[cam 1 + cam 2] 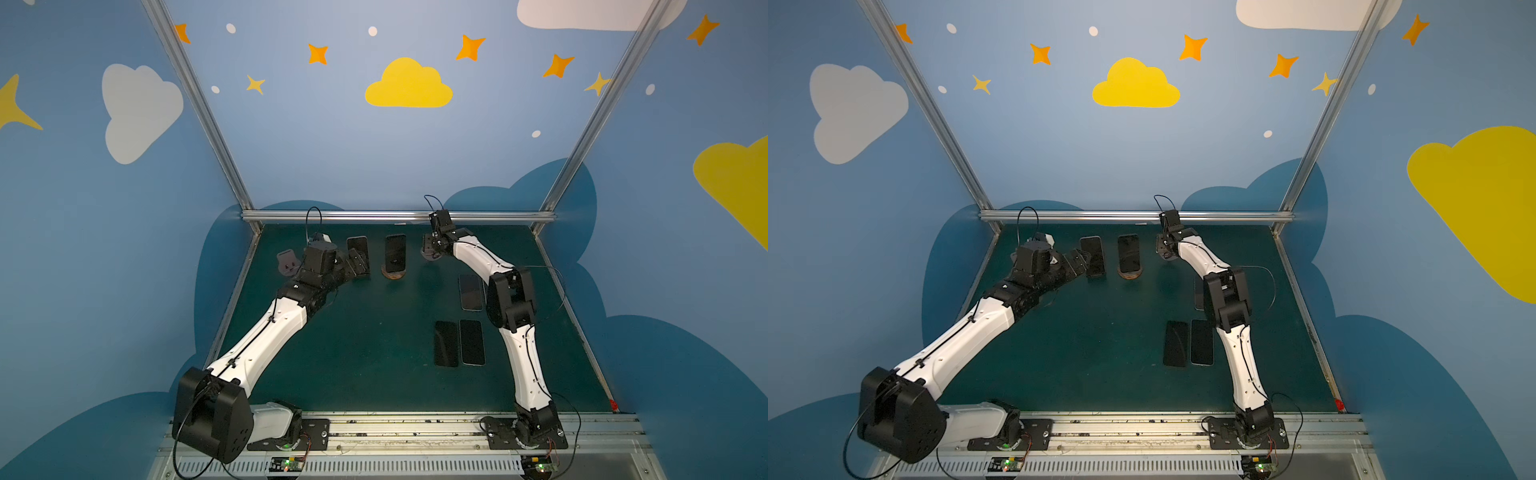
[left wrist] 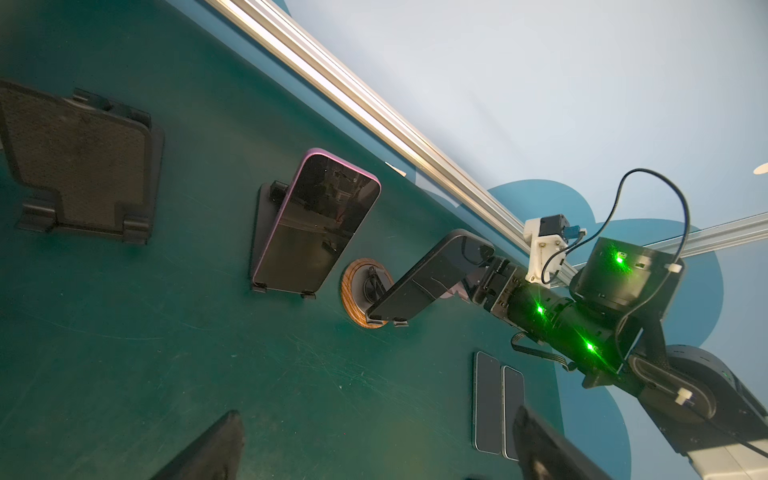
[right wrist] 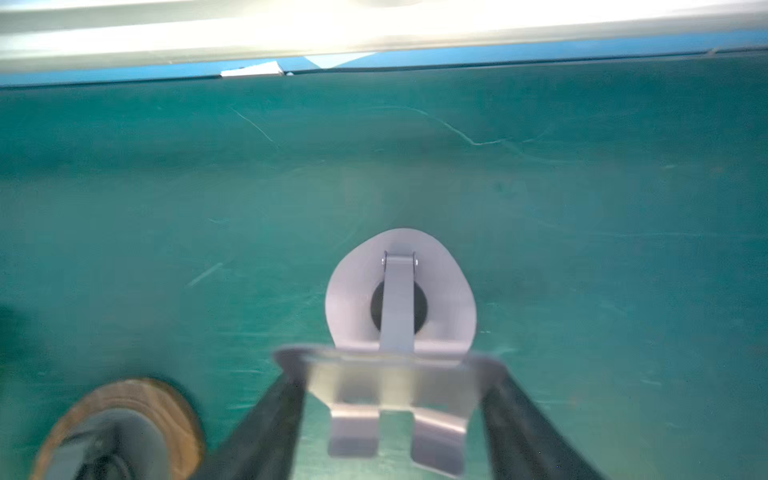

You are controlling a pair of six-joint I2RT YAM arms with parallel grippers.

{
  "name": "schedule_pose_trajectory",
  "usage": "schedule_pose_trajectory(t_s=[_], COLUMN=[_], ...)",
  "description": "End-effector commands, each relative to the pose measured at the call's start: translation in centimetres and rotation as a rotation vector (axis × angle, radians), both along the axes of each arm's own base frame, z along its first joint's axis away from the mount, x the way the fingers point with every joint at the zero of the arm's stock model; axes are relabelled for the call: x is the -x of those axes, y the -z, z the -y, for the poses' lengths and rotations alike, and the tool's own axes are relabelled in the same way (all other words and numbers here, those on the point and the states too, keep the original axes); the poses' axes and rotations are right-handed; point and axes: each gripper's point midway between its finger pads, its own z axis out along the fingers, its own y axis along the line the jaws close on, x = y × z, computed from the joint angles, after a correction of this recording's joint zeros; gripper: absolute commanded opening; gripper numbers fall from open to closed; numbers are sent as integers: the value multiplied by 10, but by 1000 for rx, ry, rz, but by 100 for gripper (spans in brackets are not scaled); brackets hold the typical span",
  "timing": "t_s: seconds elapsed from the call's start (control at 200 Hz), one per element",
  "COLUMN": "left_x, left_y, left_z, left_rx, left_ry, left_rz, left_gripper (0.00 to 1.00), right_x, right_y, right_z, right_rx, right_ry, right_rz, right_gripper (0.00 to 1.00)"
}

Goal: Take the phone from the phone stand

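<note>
Two phones stand on phone stands at the back of the green table. A purple-edged phone (image 1: 357, 249) (image 2: 316, 224) leans on a black stand (image 2: 266, 232). A black phone (image 1: 395, 252) (image 2: 424, 278) rests on a stand with a round wooden base (image 1: 393, 275) (image 2: 357, 291). My left gripper (image 1: 356, 266) (image 2: 380, 444) hangs open just left of and before the purple-edged phone, apart from it, with nothing between its fingers. My right gripper (image 1: 430, 249) (image 3: 390, 374) is at an empty silver stand (image 3: 399, 291), its fingers (image 3: 286, 382) against both side edges of the cradle.
An empty black stand (image 1: 287, 264) (image 2: 79, 166) sits at the far left. Four phones lie flat on the table to the right: two at the right arm, two side by side (image 1: 446, 343) (image 1: 472, 341). An aluminium rail (image 1: 395, 216) borders the back edge.
</note>
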Motion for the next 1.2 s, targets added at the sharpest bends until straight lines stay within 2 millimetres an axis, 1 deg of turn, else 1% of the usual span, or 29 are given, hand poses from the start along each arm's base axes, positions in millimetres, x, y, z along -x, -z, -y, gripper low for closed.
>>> schedule_pose_trajectory(t_s=[0.0, 0.06, 0.15, 0.25, 0.355, 0.476, 0.481, 0.536, 0.631, 0.676, 0.736, 0.781, 0.906, 1.011, 1.107, 1.192], left_x=[-4, -4, -5, -4, -4, -4, -4, -4, -5, -6, -7, -8, -14, -18, -21, -24], left_y=[-9, -9, -8, -10, -13, -13, -13, -13, -16, -17, -18, -19, -20, -18, -18, -21], left_z=[1, 2, 3, 5, 6, 2, 2, -1, -8, -13, -20, -28, -52, -68, -71, -75], left_rx=[13, 15, 15, 20, 19, 8, 7, -2, 4, 6, 2, -3, 20, 69, 113, 85], left_ry=[0, 9, 14, 25, 31, 19, 20, 8, -14, -29, -55, -77, -142, -181, -179, -167], left_rz=[20, 21, 19, 23, 35, 40, 40, 42, 46, 48, 56, 67, 78, 63, 57, 77], left_gripper=[100, 100, 100, 100, 100, 100, 100, 100, 100, 100, 100, 100, 100, 100, 100, 100], right_x=[1, 1, 1, 4, 13, 31, 32, 45, 68, 78, 90, 98, 110, 110, 105, 96], right_y=[-3, -17, -41, -72, -104, -140, -139, -150, -164, -164, -170, -173, -173, -174, -174, -165], right_z=[-5, -6, -5, -3, -3, -5, -6, -8, -22, -28, -37, -49, -78, -95, -106, -116], right_rx=[-6, -13, -20, -30, -47, -72, -74, -113, -209, -239, -259, -254, -192, -183, -181, -154], right_ry=[-31, -30, -27, -27, -28, -35, -36, -40, -79, -86, -106, -134, -197, -215, -212, -219], right_rz=[-3, 19, 58, 102, 144, 211, 208, 232, 264, 266, 283, 297, 325, 336, 348, 346], right_gripper=[79, 82, 86, 87, 87, 87, 87, 87, 87, 87, 88, 88, 90, 91, 91, 91])
